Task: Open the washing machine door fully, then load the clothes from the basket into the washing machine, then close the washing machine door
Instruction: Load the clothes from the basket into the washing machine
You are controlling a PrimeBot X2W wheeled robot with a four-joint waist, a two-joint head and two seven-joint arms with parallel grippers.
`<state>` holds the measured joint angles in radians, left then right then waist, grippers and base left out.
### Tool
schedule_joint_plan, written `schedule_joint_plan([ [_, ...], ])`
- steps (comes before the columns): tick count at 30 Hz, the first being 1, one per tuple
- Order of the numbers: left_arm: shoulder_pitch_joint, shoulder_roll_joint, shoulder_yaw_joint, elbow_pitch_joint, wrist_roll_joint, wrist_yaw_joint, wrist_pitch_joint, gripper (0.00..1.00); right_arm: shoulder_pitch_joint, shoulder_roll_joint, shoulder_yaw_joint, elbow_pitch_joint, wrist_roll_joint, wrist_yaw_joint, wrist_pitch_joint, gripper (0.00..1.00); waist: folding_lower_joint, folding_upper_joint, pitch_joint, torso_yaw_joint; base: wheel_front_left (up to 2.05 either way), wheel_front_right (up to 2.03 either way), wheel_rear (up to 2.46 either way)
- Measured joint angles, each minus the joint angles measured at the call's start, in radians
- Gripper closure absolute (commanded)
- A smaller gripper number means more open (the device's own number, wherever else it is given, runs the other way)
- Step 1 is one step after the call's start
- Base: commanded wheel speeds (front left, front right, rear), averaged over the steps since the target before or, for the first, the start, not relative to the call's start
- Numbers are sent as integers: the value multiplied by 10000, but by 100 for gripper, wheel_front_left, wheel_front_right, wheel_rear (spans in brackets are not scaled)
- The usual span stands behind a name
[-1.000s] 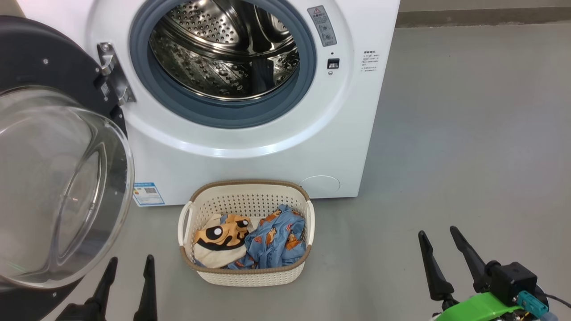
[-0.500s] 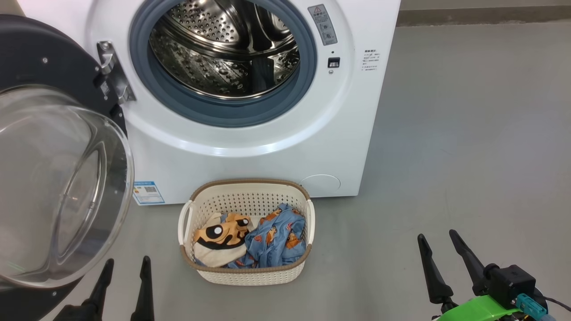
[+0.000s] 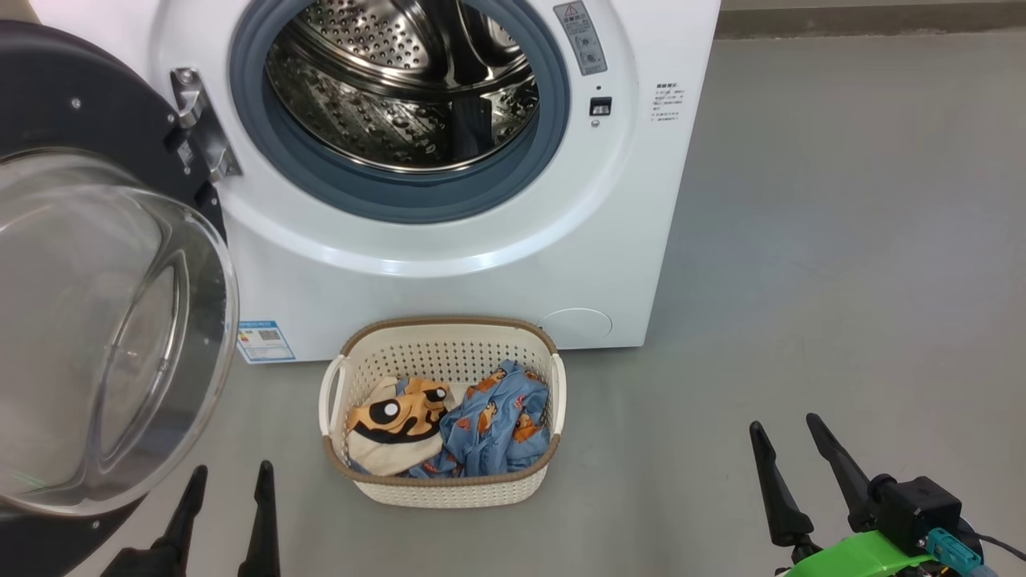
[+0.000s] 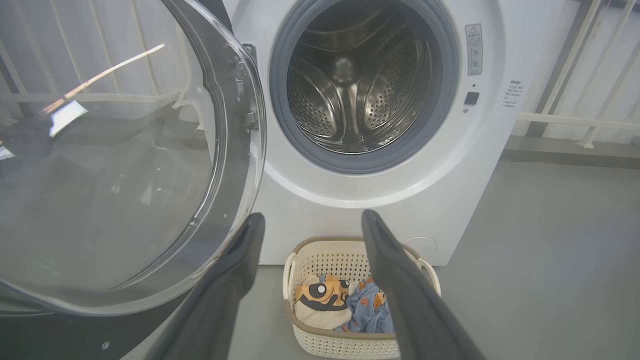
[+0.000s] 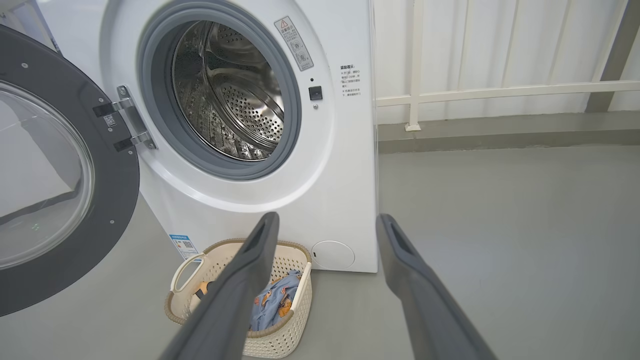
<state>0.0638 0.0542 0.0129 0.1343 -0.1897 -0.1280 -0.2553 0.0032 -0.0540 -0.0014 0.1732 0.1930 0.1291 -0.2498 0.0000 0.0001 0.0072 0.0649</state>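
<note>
The white washing machine (image 3: 449, 264) stands ahead with its steel drum (image 3: 401, 88) bare. Its black door (image 3: 88, 320), with the clear bowl window, is swung wide open to the left. On the floor in front sits the cream basket (image 3: 441, 485), holding the cream garment with the cartoon face (image 3: 393, 425) and the blue printed garment (image 3: 493, 425). My left gripper (image 3: 228, 477) hangs open at the lower left, beside the door and left of the basket. Open as well, my right gripper (image 3: 785, 429) is at the lower right, well clear of the basket. Neither holds anything.
Grey floor (image 3: 842, 240) stretches to the right of the machine. In the right wrist view a white railing (image 5: 500, 92) and pale wall run behind it. The open door (image 4: 125, 150) bulges into the space at the left.
The whole head view has shifted slightly, so the machine and basket sit a little higher. The grippers hold about the same place and stay open.
</note>
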Motion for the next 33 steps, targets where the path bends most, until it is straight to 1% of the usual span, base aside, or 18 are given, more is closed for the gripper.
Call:
schedule_joint_plan([
  [23, -188, -4, -15, 230, 364, 0, 0, 0, -18, 25, -6, 8, 0, 0, 0, 0, 0, 0, 272, 82, 2, -2, 0],
  [28, -286, -2, -23, 405, 360, 0, 0, 0, -18, 36, -6, 12, 0, 0, 0, 0, 0, 0, 299, 100, 84, -52, -32],
  [33, -323, -2, 6, 487, 345, 0, 0, 0, -18, 35, 0, 13, 0, 0, 0, 0, 0, 0, 326, 104, 144, -112, -32],
])
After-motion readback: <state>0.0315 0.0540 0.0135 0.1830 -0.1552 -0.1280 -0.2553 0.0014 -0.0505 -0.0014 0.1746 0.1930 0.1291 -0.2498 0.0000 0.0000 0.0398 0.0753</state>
